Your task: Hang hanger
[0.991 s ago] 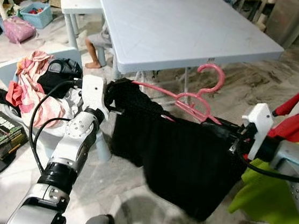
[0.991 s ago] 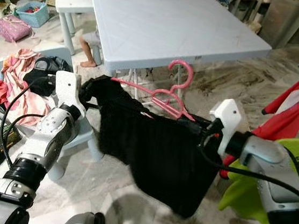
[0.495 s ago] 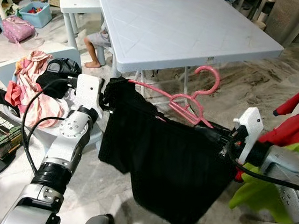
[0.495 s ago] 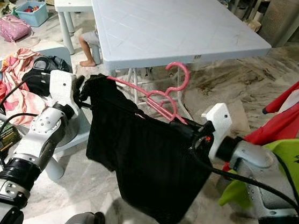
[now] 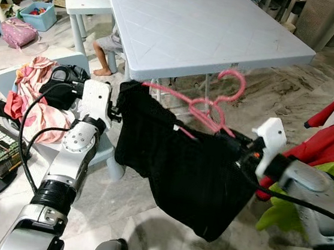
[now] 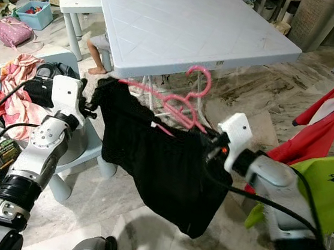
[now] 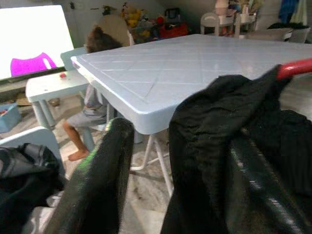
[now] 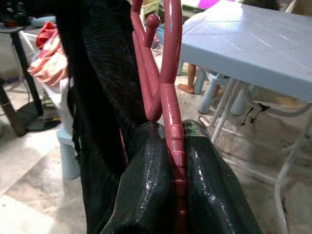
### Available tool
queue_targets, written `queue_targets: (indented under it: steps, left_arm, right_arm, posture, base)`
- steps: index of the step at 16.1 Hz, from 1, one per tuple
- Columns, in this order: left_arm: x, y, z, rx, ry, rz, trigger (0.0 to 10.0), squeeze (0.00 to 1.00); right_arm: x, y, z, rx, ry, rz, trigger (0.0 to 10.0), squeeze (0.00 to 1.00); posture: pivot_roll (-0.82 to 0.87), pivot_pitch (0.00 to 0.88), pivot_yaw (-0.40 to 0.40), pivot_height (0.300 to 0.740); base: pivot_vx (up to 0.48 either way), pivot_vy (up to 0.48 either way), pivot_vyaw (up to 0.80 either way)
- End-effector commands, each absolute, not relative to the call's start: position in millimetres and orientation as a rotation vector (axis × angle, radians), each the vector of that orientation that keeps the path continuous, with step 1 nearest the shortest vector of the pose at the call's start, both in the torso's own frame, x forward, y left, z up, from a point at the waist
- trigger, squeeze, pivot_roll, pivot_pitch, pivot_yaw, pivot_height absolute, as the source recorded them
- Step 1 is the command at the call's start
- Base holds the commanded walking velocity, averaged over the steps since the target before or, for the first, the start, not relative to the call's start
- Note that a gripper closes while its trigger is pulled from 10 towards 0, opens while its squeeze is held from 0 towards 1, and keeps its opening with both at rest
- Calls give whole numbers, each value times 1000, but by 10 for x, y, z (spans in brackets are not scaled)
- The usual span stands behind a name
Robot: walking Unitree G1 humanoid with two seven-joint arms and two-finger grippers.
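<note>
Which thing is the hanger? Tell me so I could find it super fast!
Find the big pale blue table. Just in front of its near edge, the right robot arm holds up a black garment. The hanger is the thin pink plastic frame on top of that cloth, its curly hook poking up; nothing else there is pink and wiry.

Head cameras high, wrist cameras close.
Both eye views look down at the worktop (image 5: 208,30); each wrist view looks along its own fingers, also toward it.

A pale blue table (image 5: 208,30) stands ahead, a clothes-heaped chair (image 5: 34,95) left, a person's leg (image 5: 102,54) behind.
</note>
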State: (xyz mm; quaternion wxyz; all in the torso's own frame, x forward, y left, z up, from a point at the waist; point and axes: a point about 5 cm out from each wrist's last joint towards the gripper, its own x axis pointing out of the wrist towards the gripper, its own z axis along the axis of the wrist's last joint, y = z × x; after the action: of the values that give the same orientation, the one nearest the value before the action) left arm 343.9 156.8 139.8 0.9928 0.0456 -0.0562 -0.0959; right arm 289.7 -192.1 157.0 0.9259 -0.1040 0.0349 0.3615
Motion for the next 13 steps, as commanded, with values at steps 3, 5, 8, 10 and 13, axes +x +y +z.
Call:
queue_targets:
  steps: [3, 5, 8, 10, 13]
  left_arm:
    - [3397, 1577, 1363, 188, -117, -219, 10000, 1000]
    - [3388, 1532, 1366, 271, -140, -250, 10000, 1000]
    - [3353, 1426, 1357, 358, -168, -311, 10000, 1000]
    - [3322, 1349, 1324, 385, -180, -328, 10000, 1000]
    - [3324, 1377, 1280, 334, -147, -292, 10000, 1000]
  right_arm:
    - [2891, -1891, 1670, -199, 24, 738, 10000, 0]
    - [2888, -1794, 1628, -207, 25, 761, 10000, 0]
    - [2967, -1680, 1603, -206, 10, 699, 10000, 0]
    - [3038, -1506, 1657, -150, -42, 654, 10000, 0]
    - [3064, -1391, 1776, -72, -88, 648, 10000, 0]
  posture:
    - [-88, 49, 37, 740]
    - [-88, 49, 38, 740]
    - [-86, 49, 38, 740]
    - [-86, 49, 40, 740]
    - [-82, 47, 40, 740]
  base:
    - [0, 0, 0]
    - [0, 0, 0]
    - [0, 0, 0]
    - [0, 0, 0]
    - [0, 0, 0]
